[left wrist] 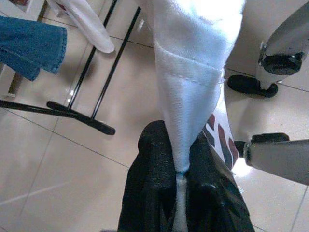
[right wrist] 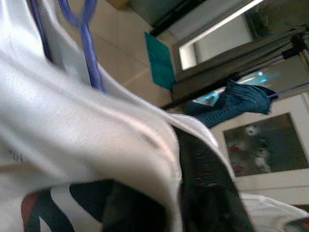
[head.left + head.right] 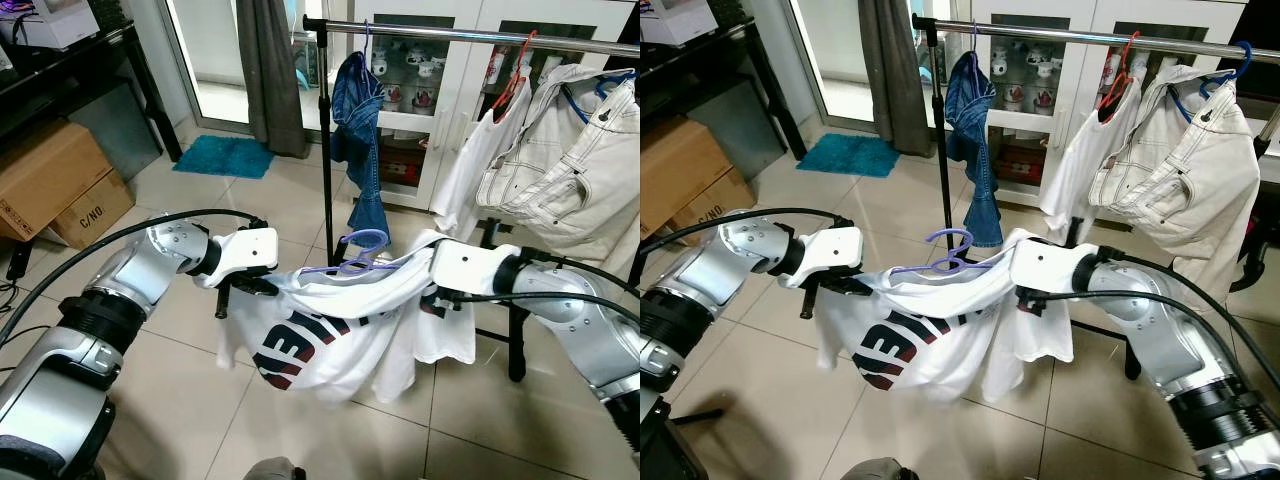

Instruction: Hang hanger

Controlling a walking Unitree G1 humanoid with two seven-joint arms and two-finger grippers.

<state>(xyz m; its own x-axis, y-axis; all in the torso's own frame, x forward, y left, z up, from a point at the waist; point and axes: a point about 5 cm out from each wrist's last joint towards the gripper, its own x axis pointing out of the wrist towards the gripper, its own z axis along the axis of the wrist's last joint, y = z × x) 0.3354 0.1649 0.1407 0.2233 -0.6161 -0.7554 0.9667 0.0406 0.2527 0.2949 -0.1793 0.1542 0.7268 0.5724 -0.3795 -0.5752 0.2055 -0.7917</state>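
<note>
Left wrist view shows the left gripper [image 1: 179, 193] pinched tight on a fold of the white T-shirt [image 3: 330, 330], cloth squeezed between its fingers. The right gripper [image 3: 440, 298] clamps the other shoulder, cloth draped over it, so the shirt hangs stretched between both arms. This probably keeps the purple hanger [image 3: 362, 252], sitting in the neckline, hook up for lifting. The clothes rail [image 3: 480, 36] stands beyond, well above, carrying jeans [image 3: 362, 130] and a pale jacket [image 3: 565, 140].
</note>
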